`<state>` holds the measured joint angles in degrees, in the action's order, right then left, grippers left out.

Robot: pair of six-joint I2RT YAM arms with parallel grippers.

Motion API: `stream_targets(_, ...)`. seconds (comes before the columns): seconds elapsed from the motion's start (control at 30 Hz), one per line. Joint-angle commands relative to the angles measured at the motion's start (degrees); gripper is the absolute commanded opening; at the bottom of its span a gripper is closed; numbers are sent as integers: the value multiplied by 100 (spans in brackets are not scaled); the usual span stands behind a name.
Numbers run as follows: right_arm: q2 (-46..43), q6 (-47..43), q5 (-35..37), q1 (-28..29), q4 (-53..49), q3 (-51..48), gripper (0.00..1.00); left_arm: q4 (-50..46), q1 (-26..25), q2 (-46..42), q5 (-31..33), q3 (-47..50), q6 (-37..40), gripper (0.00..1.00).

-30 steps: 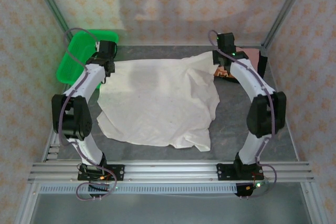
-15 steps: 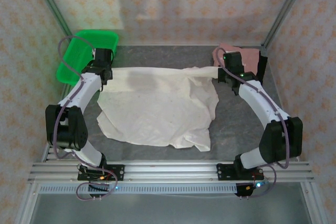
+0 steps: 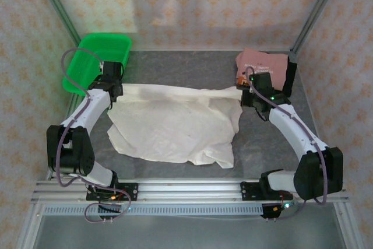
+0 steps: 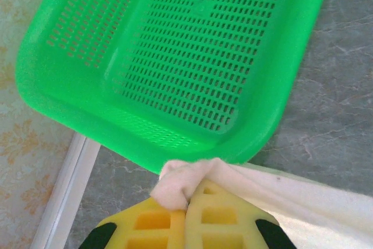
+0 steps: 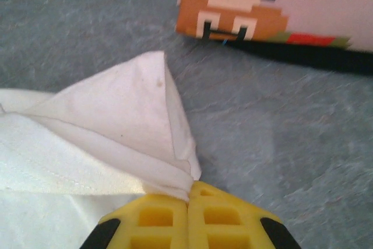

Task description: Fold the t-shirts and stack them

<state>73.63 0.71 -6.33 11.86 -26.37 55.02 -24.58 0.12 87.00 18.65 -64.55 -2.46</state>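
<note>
A large cream-white t-shirt [image 3: 175,123] lies spread over the middle of the table. My left gripper [image 3: 112,87] is shut on its far left corner [image 4: 180,182], just in front of the green basket. My right gripper [image 3: 247,93] is shut on the far right corner [image 5: 134,138]. The far edge of the shirt runs stretched between the two. A folded dusty-pink t-shirt [image 3: 263,65] with a pixel-face print [image 5: 233,4] lies at the far right on top of a black t-shirt [image 3: 289,74], a little beyond my right gripper.
A green plastic mesh basket [image 3: 96,59] sits at the far left corner, its near rim [image 4: 175,138] close to my left fingers. Aluminium frame posts and wallpapered walls enclose the table. Bare grey tabletop [image 3: 186,68] lies beyond the shirt's far edge.
Both grippers have pulled the shirt's far edge back toward the near side and lower, drawing it taut. The pink shirt and the basket are now uncovered behind them.
</note>
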Motion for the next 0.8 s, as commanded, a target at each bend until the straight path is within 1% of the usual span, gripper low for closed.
stream_targets(0.0, -218, 315, -610, 48, -191, -177, 0, 85, 203, 186, 358, 16, -188, 0)
stream_targets(0.33, -550, 372, -1524, 298, -489, -665, 0, 157, 304, 484, 371, -224, -95, 0)
stream_targets(0.4, -549, 397, -1545, 387, -542, -780, 0, 186, 335, 501, 397, -200, -119, 0)
stream_targets(0.43, -699, 415, -1526, 422, -570, -853, 0, 190, 365, 502, 392, -190, -138, 0)
stream_targets(0.63, -612, 582, -1476, 570, -574, -1047, 0, 234, 443, 541, 370, -36, -130, 0)
stream_targets(0.77, -272, 624, -1527, 627, -777, -1000, 0, 249, 454, 526, 376, 83, -159, 0)
